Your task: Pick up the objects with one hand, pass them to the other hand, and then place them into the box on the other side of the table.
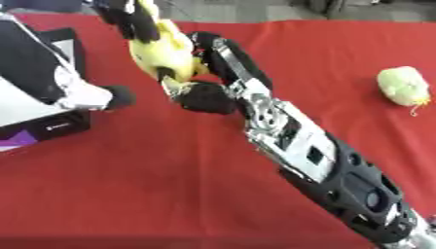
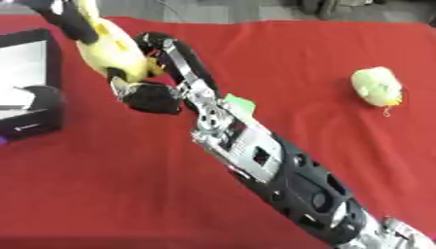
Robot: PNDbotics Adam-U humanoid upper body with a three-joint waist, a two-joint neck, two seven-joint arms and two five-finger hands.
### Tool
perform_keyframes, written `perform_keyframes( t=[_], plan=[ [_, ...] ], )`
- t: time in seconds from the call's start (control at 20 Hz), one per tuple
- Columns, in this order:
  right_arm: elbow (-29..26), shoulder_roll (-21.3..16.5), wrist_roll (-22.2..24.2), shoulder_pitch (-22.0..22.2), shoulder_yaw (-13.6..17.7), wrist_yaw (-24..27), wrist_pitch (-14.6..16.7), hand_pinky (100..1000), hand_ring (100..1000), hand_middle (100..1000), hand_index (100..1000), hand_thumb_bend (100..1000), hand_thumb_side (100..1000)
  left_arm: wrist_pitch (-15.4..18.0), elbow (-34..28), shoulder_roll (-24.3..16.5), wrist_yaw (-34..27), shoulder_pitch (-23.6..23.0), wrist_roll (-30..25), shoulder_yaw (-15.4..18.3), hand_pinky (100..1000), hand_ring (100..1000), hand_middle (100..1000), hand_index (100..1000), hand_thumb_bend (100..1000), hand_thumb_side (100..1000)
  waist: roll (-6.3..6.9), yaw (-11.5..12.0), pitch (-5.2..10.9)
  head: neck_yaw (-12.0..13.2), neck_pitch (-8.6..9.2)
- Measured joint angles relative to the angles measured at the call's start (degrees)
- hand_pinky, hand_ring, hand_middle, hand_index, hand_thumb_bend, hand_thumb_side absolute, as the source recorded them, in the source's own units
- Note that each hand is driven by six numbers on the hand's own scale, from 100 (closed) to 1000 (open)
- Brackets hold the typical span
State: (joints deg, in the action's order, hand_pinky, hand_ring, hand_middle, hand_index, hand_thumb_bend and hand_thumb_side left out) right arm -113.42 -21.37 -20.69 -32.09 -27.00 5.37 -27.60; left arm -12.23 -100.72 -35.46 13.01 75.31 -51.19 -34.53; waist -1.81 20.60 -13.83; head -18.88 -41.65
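Note:
A yellow soft toy (image 1: 162, 51) hangs above the red table near the top left. My left hand (image 1: 128, 19) is open at the left, and black fingers from the top edge reach the toy's upper part. My right hand (image 1: 208, 95) reaches up from the lower right. Its fingers (image 1: 223, 53) lie along the toy's right side and its thumb sits at the toy's lower end, so my right hand holds the toy. The black box (image 2: 34, 119) with a white inside stands at the left edge, beside and below the toy. A pale green soft object (image 1: 402, 85) lies at the right.
My right forearm (image 1: 315, 155) crosses the red cloth (image 1: 128, 185) diagonally from the lower right corner. A black and white part of my left arm (image 1: 77, 92) lies over the box. A small green thing (image 2: 239, 102) shows just behind the right wrist.

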Motion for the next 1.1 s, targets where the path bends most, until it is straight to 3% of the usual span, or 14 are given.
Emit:
perform_keyframes(
  t=[0.6, 1.1],
  plan=[
    [0.00, 0.54, 1.83, -0.51, -1.04, 0.49, -0.46, 676, 534, 458, 444, 100, 100, -0.60, -1.67, 3.10, 10.83, 0.79, 0.15, 0.50, 898, 899, 805, 844, 427, 306, -0.24, 0.00, -0.01, 0.13, 0.34],
    [0.00, 1.04, 4.01, -1.57, -1.67, 0.39, 1.33, 675, 533, 458, 444, 100, 100, 1.02, 3.41, 5.41, 15.73, 0.00, 0.01, -0.23, 888, 895, 812, 854, 395, 276, -0.40, -0.22, -0.04, 0.95, 0.55]
  ],
)
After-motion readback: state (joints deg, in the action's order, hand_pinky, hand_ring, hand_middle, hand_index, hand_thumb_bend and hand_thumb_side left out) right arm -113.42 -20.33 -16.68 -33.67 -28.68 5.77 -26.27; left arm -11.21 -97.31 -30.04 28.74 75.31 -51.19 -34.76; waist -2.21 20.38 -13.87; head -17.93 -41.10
